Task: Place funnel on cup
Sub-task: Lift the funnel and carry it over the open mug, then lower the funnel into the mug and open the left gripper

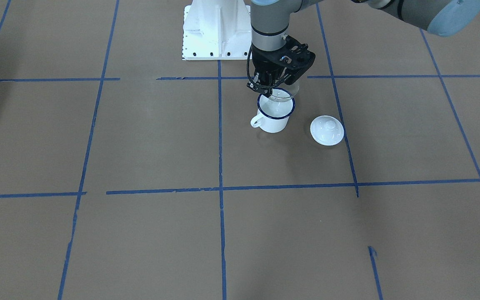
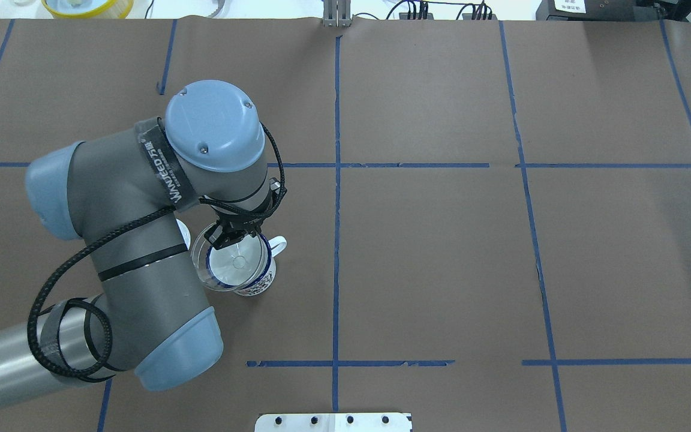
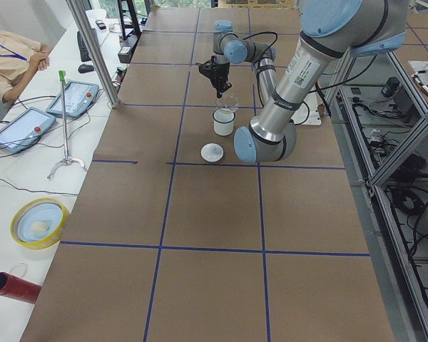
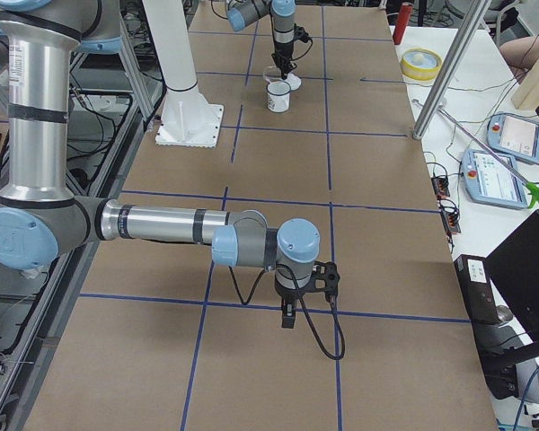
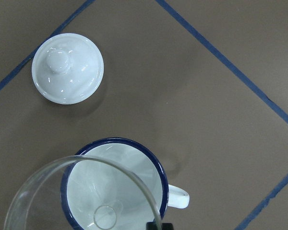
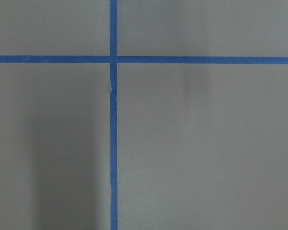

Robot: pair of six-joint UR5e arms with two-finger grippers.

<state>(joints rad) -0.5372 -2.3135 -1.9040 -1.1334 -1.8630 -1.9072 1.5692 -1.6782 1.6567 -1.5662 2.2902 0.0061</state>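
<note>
The white mug with a dark blue rim (image 1: 274, 118) stands upright on the brown table, its handle toward the view's left. My left gripper (image 1: 270, 89) is shut on the rim of the clear funnel (image 1: 286, 96) and holds it just above the mug, offset a little to one side. In the overhead view the funnel (image 2: 200, 264) overlaps the cup (image 2: 257, 283) below the left gripper (image 2: 227, 239). The left wrist view shows the funnel's spout (image 5: 105, 218) over the cup's opening (image 5: 134, 160). My right gripper (image 4: 288, 319) hangs over bare table far away; it is open.
A round white knobbed lid (image 1: 326, 130) lies on the table beside the cup, also in the left wrist view (image 5: 67, 67). The robot's white base (image 1: 215, 29) stands behind. Blue tape lines cross the brown paper. Operators' gear sits off the table's far side.
</note>
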